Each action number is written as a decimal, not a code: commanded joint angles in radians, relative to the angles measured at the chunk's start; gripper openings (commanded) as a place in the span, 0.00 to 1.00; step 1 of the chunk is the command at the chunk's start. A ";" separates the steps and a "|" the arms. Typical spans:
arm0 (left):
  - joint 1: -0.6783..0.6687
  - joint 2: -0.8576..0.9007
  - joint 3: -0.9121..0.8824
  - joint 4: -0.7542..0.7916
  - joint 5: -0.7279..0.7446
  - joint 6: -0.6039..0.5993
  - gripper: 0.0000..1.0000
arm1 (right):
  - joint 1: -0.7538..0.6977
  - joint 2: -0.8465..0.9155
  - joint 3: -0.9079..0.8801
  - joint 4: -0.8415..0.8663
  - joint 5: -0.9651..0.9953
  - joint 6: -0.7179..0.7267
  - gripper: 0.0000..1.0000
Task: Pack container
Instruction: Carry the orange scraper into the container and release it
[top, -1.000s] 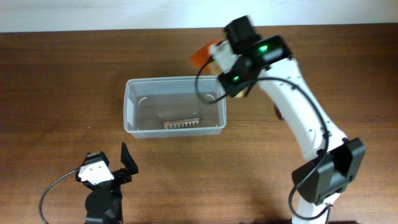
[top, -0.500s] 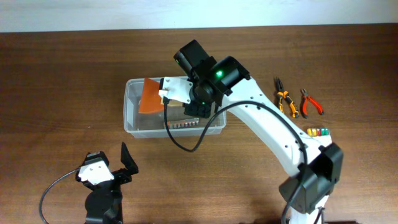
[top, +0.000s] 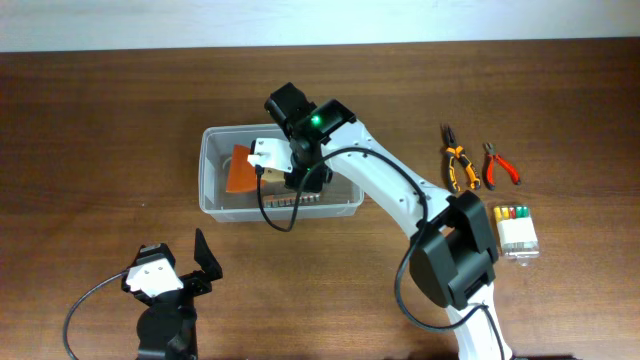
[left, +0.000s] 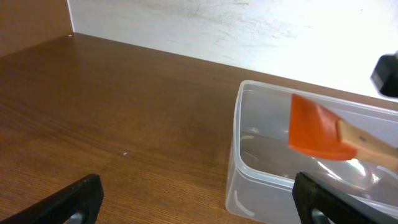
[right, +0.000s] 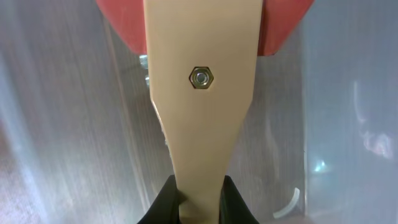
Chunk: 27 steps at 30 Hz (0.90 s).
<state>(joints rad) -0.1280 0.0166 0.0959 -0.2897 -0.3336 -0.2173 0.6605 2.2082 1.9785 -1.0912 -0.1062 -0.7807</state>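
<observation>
Two sets of fingers show: the right fingers (right: 163, 202) pinch the wooden handle of an orange scraper (top: 238, 170), whose blade juts ahead of them, at about the height of the container's rim. The left fingers (left: 78, 199) are spread wide with nothing between them, well above the tabletop (top: 100, 120), and the container stands ahead of them, somewhat to their right. A metal strip (top: 290, 200) lies in the container just beside the right fingers, while orange pliers (top: 458, 168), red pliers (top: 498, 165) and a small box (top: 516, 230) sit well to their right.
</observation>
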 joint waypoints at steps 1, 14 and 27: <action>-0.003 -0.004 -0.003 -0.002 -0.003 0.009 0.99 | -0.016 0.039 0.006 0.014 -0.014 0.023 0.04; -0.003 -0.004 -0.003 -0.002 -0.003 0.009 0.99 | -0.075 0.089 0.006 0.060 -0.014 0.083 0.10; -0.003 -0.004 -0.003 -0.002 -0.003 0.009 0.99 | -0.071 0.088 0.006 0.033 -0.045 0.108 0.67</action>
<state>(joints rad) -0.1280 0.0166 0.0959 -0.2901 -0.3336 -0.2173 0.5842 2.2963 1.9785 -1.0496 -0.1184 -0.6994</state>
